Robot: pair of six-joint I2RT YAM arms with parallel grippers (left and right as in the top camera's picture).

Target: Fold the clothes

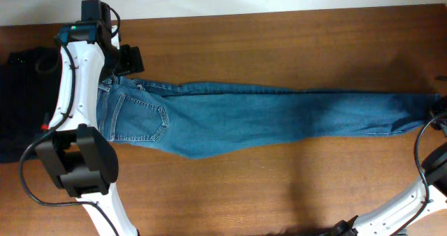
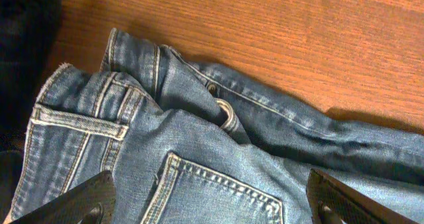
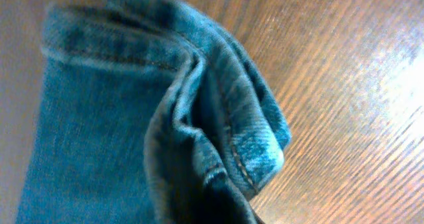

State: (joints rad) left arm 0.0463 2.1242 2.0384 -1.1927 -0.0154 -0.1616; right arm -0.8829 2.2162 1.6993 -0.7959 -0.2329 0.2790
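The jeans (image 1: 265,114) lie stretched across mid-frame, waist at left: the right gripper (image 1: 440,110), closed on the bunched hems at the far right edge, should lift both layers evenly toward the waist, where the left gripper (image 2: 212,201) hangs wide open.

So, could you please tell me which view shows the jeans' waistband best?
The left wrist view: the waistband is close up, belt loop and stitching sharp. Overhead, it is small and partly hidden by the left arm. The right wrist view shows only the hem.
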